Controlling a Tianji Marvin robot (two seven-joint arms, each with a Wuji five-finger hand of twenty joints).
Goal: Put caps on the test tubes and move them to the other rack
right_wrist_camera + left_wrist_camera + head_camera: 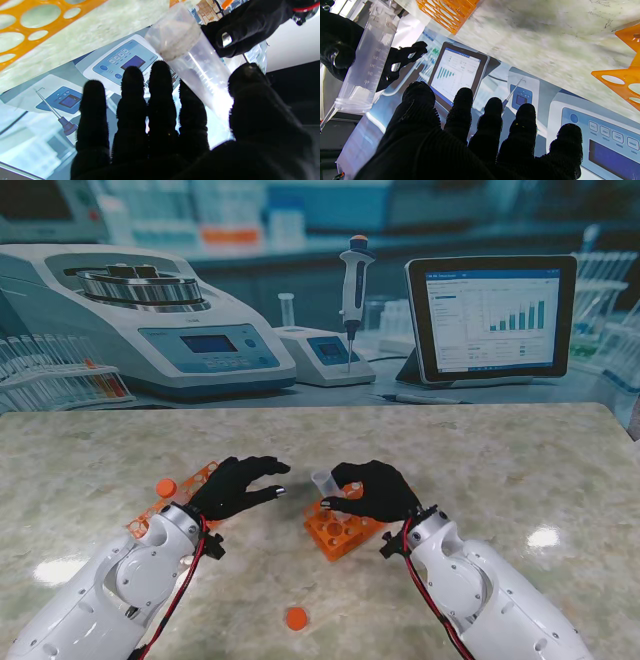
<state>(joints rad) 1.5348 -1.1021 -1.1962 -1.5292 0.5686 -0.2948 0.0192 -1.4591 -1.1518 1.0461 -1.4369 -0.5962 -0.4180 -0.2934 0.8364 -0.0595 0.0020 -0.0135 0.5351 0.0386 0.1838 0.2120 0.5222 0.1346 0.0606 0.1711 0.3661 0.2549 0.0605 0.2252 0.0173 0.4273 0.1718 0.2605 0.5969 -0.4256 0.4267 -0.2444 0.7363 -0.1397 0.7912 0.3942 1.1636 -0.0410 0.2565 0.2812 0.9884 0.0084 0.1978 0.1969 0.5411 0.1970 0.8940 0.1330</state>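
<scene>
My right hand (372, 491) is shut on a clear, uncapped test tube (323, 483), held tilted just above an orange rack (340, 535). The right wrist view shows the tube (190, 57) pinched between thumb and fingers, its open mouth pointing up. My left hand (238, 485) hovers open a little to the tube's left, fingers spread, holding nothing. In the left wrist view the tube (367, 62) stands beyond my left hand's fingers (492, 120). A second orange rack (175, 498) lies partly under my left wrist. Two orange caps lie loose on the table: one (166, 487) by that rack, one (296, 618) nearer to me.
The marble table (500, 470) ends at a lab backdrop with a centrifuge (140, 320), a pipette (353, 285) and a tablet (490, 315). Both white forearms rise from the near corners.
</scene>
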